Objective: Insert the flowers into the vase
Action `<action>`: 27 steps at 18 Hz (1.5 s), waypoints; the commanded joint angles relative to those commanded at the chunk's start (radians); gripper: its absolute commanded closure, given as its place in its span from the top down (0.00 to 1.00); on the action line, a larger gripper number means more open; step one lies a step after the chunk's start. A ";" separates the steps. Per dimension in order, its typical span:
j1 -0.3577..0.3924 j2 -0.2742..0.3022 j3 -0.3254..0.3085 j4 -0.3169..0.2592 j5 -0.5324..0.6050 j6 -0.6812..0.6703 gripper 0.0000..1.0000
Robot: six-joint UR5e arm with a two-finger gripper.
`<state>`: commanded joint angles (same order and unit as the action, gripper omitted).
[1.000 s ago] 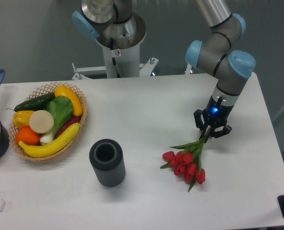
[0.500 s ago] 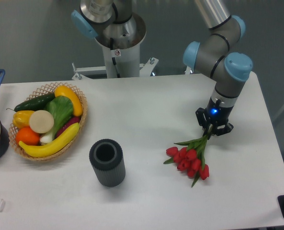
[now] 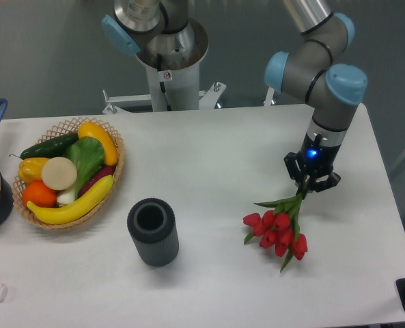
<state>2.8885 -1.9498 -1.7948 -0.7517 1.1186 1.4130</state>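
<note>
A robot arm's hand is closed on the green stems of the flowers, a bunch of red tulips whose heads hang down and toward the camera at the right side of the white desk. Compared with a second ago, the hand and the bunch have shifted a little to the right, so they are now slightly farther from the vase. The vase stands upright and unmoved near the front centre, well apart from the flowers, with a wicker basket of toy fruit and vegetables to its left.
</note>
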 joint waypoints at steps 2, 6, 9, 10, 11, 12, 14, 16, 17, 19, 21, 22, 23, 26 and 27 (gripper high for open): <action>-0.002 0.025 0.015 0.000 -0.089 -0.034 0.15; -0.015 0.043 0.071 0.000 -0.238 -0.149 0.15; -0.017 0.078 0.092 0.000 -0.287 -0.222 0.15; -0.018 0.089 0.100 -0.002 -0.307 -0.238 0.15; -0.018 0.089 0.100 -0.002 -0.304 -0.250 0.15; -0.023 0.089 0.101 0.000 -0.303 -0.255 0.15; -0.028 0.089 0.101 0.000 -0.303 -0.256 0.15; -0.043 0.089 0.095 0.000 -0.303 -0.262 0.15; -0.044 0.089 0.098 0.000 -0.304 -0.264 0.15; -0.043 0.091 0.117 0.000 -0.307 -0.290 0.15; -0.044 0.089 0.132 0.000 -0.307 -0.301 0.15; -0.044 0.089 0.137 0.000 -0.307 -0.304 0.15; -0.044 0.089 0.140 0.000 -0.309 -0.313 0.15; -0.060 0.110 0.147 0.002 -0.397 -0.419 0.15; -0.064 0.118 0.137 0.002 -0.408 -0.422 0.15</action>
<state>2.8241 -1.8317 -1.6581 -0.7501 0.7103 0.9910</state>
